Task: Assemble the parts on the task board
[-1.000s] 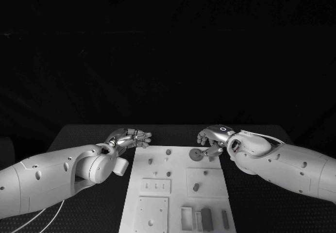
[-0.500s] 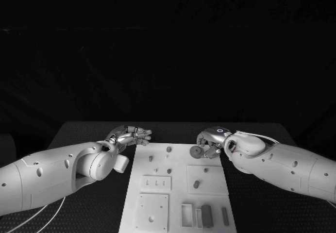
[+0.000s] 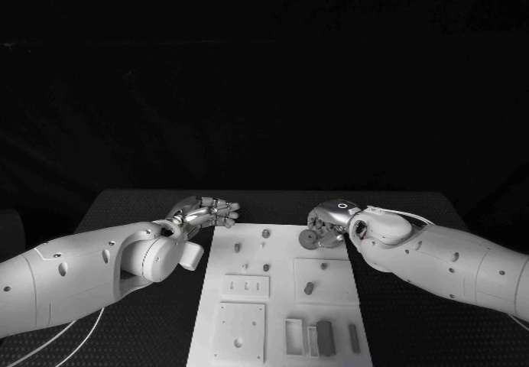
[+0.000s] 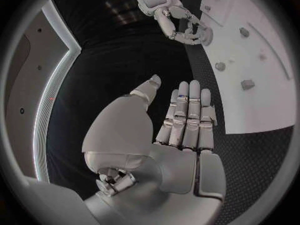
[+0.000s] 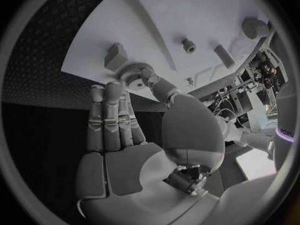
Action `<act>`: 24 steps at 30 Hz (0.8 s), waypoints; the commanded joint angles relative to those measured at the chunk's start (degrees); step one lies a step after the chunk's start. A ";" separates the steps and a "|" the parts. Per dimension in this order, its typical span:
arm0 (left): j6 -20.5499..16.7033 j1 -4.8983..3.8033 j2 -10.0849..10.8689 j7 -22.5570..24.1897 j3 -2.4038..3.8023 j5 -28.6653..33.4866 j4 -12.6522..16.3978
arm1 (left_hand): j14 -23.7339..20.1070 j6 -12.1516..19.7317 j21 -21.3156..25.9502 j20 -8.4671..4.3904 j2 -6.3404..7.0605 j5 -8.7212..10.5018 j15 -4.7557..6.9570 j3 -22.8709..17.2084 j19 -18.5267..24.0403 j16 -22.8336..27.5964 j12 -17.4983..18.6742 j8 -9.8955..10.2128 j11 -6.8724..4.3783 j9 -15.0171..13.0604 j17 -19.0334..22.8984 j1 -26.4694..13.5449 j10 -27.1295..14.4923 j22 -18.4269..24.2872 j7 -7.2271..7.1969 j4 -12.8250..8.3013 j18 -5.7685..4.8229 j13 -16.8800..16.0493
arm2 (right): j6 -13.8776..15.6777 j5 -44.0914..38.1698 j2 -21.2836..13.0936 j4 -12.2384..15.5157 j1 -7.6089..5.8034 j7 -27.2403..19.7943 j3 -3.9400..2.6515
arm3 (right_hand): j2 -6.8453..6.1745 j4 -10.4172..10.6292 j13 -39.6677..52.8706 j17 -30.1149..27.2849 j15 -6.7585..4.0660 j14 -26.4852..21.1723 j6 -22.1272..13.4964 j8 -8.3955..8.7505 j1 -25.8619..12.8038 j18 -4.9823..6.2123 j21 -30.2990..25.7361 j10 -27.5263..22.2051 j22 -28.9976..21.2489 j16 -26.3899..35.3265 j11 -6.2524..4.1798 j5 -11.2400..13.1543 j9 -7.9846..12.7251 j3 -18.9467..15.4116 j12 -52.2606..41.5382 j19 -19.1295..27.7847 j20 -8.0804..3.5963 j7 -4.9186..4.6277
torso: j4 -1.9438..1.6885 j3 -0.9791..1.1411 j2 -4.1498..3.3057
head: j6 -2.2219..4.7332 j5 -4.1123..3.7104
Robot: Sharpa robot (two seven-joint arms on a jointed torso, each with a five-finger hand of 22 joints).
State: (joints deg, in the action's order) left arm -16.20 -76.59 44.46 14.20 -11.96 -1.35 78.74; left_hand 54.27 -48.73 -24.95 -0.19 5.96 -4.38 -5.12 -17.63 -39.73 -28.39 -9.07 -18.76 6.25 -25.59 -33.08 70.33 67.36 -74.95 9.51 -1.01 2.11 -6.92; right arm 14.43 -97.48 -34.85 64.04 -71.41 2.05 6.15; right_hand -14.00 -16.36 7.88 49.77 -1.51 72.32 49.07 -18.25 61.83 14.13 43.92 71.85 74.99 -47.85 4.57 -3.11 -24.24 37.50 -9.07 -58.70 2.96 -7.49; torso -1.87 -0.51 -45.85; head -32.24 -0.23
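I am watching the right hand [image 3: 329, 223] pinching a round grey disc part [image 3: 309, 239] at the far right corner of the task board [image 3: 281, 306]; in the right wrist view the thumb and a fingertip [image 5: 147, 76] are closing on that disc [image 5: 134, 73] while the other fingers are lying straight and together. Just beyond the fingertips a small block [image 5: 115, 56] is sitting on the board, with a short peg [image 5: 188, 46] and a slim piece [image 5: 224, 55] farther out. I am seeing the left hand [image 3: 205, 213] hovering over the black table [image 3: 132, 210] just off the board's far left corner, holding nothing, its fingers [image 4: 187, 115] extended side by side. Nearer me, past both hands, a flat white plate with three small empty slots is lying on the board.
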 commanded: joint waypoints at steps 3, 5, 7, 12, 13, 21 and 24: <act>0.91 -0.02 -0.04 0.62 0.03 0.23 0.11 | 0.08 -0.15 -0.16 -0.06 0.03 -0.22 -0.40 -0.06 -0.26 0.20 0.33 0.22 0.11 0.06 0.09 -0.51 0.12 -0.84 0.18 -0.23 0.00 0.06 | -1.13 -0.29 0.13 -0.12 0.13 -0.26 0.03 | 1.08 0.48 5.64 0.92 -1.92 -0.06 0.26 -0.63 -1.12 0.87 1.55 1.01 1.14 -2.63 -1.92 0.45 -0.30 -0.82 -8.47 -0.59 -0.38 -0.22 | -0.12 0.02 -0.05 | -0.20 0.08; 0.93 -0.02 -0.02 0.62 0.03 0.23 0.16 | 0.08 -0.16 -0.16 -0.06 0.03 -0.22 -0.40 -0.07 -0.26 0.20 0.34 0.23 0.11 0.06 0.09 -0.52 0.12 -0.84 0.18 -0.24 0.00 0.06 | -0.79 -0.78 0.32 -0.21 0.13 -0.27 0.03 | 1.14 0.64 16.78 2.28 -2.87 -0.28 0.45 -0.88 -2.25 0.87 3.19 -4.38 1.16 -5.85 -2.84 0.16 -0.36 -1.11 -22.84 -1.02 -0.87 -0.01 | -0.12 0.02 -0.09 | -0.24 0.04; 0.96 -0.02 -0.10 0.60 0.03 0.23 0.17 | 0.08 -0.16 -0.16 -0.06 0.04 -0.22 -0.40 -0.07 -0.26 0.20 0.34 0.23 0.11 0.06 0.09 -0.52 0.12 -0.84 0.18 -0.25 0.01 0.06 | -0.94 -0.78 0.35 -0.26 0.13 -0.23 0.03 | 1.11 0.89 25.17 3.94 -3.26 -0.54 0.66 -0.88 -2.93 0.82 4.60 -9.98 1.22 -8.59 -3.48 0.44 -0.27 -0.26 -33.03 -1.38 -1.37 0.25 | -0.06 0.06 -0.10 | -0.28 0.14; 0.95 -0.02 -0.07 0.54 0.03 0.23 0.17 | 0.07 -0.16 -0.15 -0.06 0.04 -0.22 -0.39 -0.09 -0.25 0.20 0.35 0.24 0.11 0.06 0.10 -0.52 0.13 -0.84 0.18 -0.28 0.01 0.07 | -1.21 -0.65 0.42 -0.39 0.14 -0.45 0.03 | 1.68 1.40 36.92 7.75 -3.88 -0.93 1.75 -1.07 -4.43 0.87 8.22 -14.19 1.40 -14.21 -3.44 0.11 -0.17 0.67 -48.44 -1.64 -2.13 -0.06 | -0.12 0.06 -0.06 | -0.36 0.16; 0.95 -0.02 -0.08 0.53 0.03 0.23 0.14 | 0.07 -0.16 -0.15 -0.06 0.04 -0.22 -0.39 -0.09 -0.25 0.20 0.36 0.24 0.11 0.06 0.10 -0.52 0.13 -0.84 0.18 -0.28 0.01 0.07 | -1.26 -0.55 0.40 -0.35 0.14 -0.49 0.03 | 1.87 1.52 38.25 8.25 -3.60 -1.23 1.78 -1.00 -4.71 0.87 8.83 -14.99 1.35 -14.86 -3.56 0.34 -0.11 0.93 -50.19 -1.40 -2.23 0.11 | -0.11 0.04 -0.04 | -0.37 0.16; 0.92 -0.02 -0.10 0.53 0.03 0.23 0.12 | 0.06 -0.15 -0.15 -0.06 0.06 -0.23 -0.39 -0.13 -0.25 0.21 0.39 0.27 0.11 0.06 0.10 -0.51 0.12 -0.83 0.19 -0.35 0.02 0.07 | -0.91 0.38 0.29 0.32 0.14 -1.08 0.03 | 1.86 1.39 43.86 10.74 -3.74 -1.43 2.79 -0.92 -6.31 0.87 13.15 -16.21 1.25 -18.97 -3.75 0.23 0.23 1.12 -58.88 -0.98 -2.89 0.35 | -0.07 0.07 -0.02 | -0.42 0.30; 0.91 -0.02 -0.08 0.51 0.03 0.23 0.13 | 0.06 -0.15 -0.15 -0.07 0.06 -0.23 -0.39 -0.14 -0.25 0.21 0.40 0.27 0.11 0.06 0.11 -0.50 0.12 -0.83 0.19 -0.38 0.02 0.07 | -1.55 0.38 0.49 0.26 0.17 -1.04 0.03 | 2.16 1.35 44.77 11.32 -3.71 -1.24 3.60 -1.15 -6.30 0.87 14.32 -16.02 1.23 -20.17 -3.69 0.23 0.23 1.27 -60.55 -1.06 -3.17 0.31 | -0.06 0.08 -0.02 | -0.41 0.31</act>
State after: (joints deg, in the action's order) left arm -16.12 -76.59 44.47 14.15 -11.96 -1.31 78.74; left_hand 54.27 -48.72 -24.95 -0.19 5.95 -4.38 -5.12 -17.75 -39.73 -28.39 -9.00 -18.76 6.25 -25.60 -33.03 70.33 67.36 -74.93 9.51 -1.13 2.11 -6.92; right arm 14.04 -97.17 -34.43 64.24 -71.30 1.63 6.17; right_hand -11.98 -15.00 52.55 61.01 -5.12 71.14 50.22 -19.08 55.72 14.12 58.03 61.71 74.99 -67.91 1.15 -2.87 -24.06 38.53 -69.41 -59.85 0.15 -6.34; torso -1.96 -0.44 -45.88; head -32.66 0.07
